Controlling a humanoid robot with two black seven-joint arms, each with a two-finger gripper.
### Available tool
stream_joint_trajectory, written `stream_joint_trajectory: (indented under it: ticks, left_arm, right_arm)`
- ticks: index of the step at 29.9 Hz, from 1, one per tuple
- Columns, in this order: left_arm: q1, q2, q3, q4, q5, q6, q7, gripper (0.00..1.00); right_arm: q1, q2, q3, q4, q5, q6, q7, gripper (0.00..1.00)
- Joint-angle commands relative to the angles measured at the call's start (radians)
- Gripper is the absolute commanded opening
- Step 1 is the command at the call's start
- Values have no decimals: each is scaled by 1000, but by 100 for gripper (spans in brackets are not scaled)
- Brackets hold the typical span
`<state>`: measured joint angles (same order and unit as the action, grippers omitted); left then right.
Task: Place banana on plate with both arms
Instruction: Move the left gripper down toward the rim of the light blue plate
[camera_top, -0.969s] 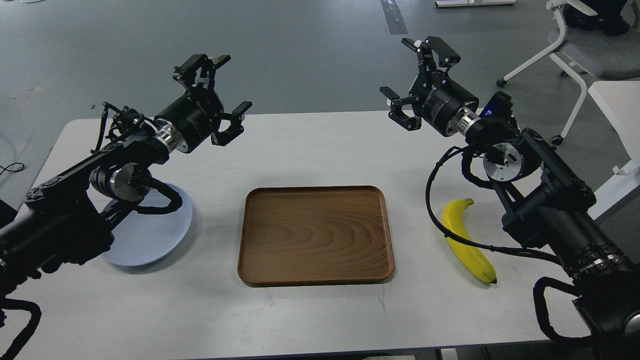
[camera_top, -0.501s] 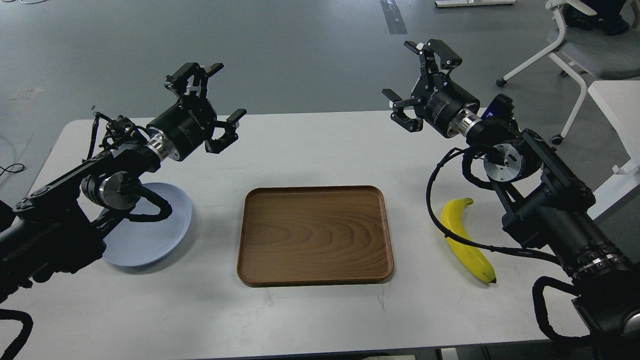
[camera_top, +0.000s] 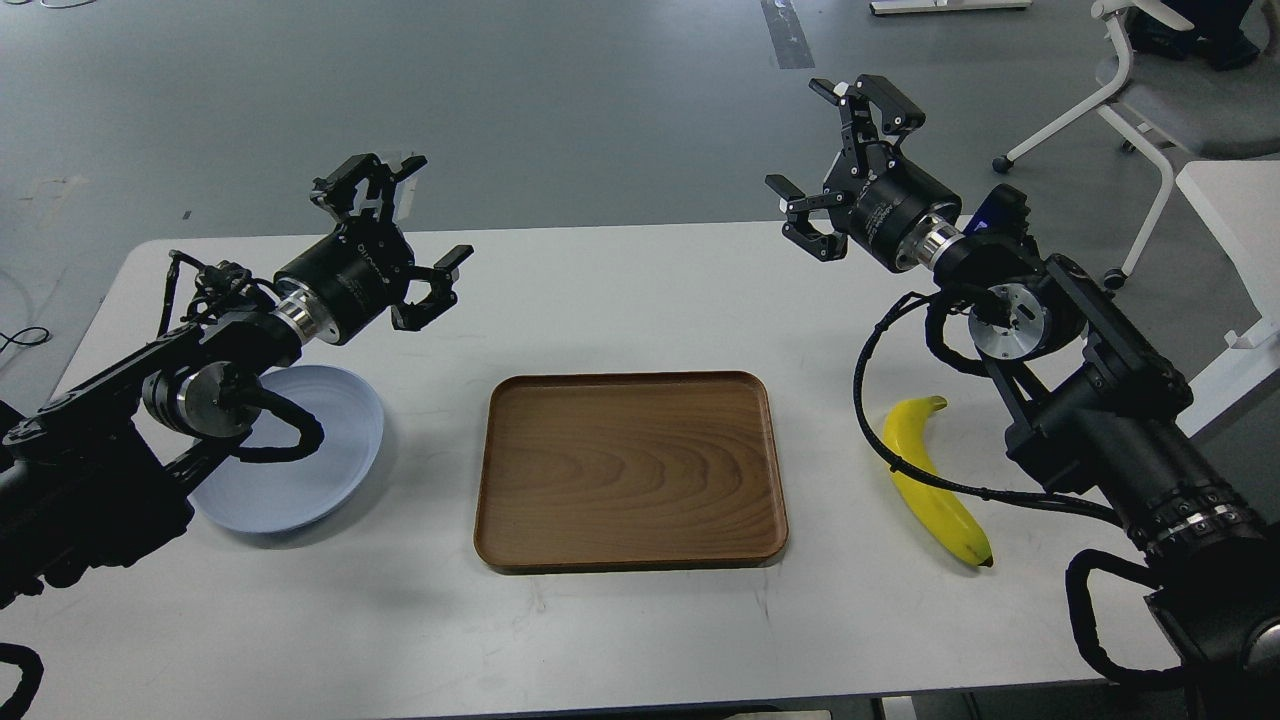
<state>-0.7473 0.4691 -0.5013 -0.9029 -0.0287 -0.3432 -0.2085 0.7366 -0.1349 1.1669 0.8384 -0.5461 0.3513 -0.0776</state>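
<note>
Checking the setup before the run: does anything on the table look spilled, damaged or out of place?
Nothing stands out. The banana lies whole on the table right of the wooden tray, the plate sits flat at the left, and both hands, left and right, hover open and empty.

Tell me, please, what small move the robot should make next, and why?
Probably lower the right gripper toward the banana. Its jaws stand open and empty, high over the table's far edge, while the banana lies untouched on the table right of the tray, far from the plate.
</note>
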Motion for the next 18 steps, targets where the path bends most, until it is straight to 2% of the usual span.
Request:
stream_joint_trajectory:
  ticks: [1, 6, 10, 18]
  left_arm:
    - [11, 2, -11, -1, -23, 0, 0, 99]
    - [14, 11, -13, -1, -24, -2, 0, 99]
    - [35, 22, -13, -1, -25, -37, 0, 99]
    - [42, 26, -28, 4, -27, -33, -2, 99]
  right_arm:
    - [0, -2, -1, 5, 0, 0, -4, 100]
    - [-6, -3, -1, 7, 0, 0, -4, 100]
    - [-9, 0, 3, 7, 1, -2, -4, 100]
    - [-11, 15, 34, 10, 2, -12, -4, 100]
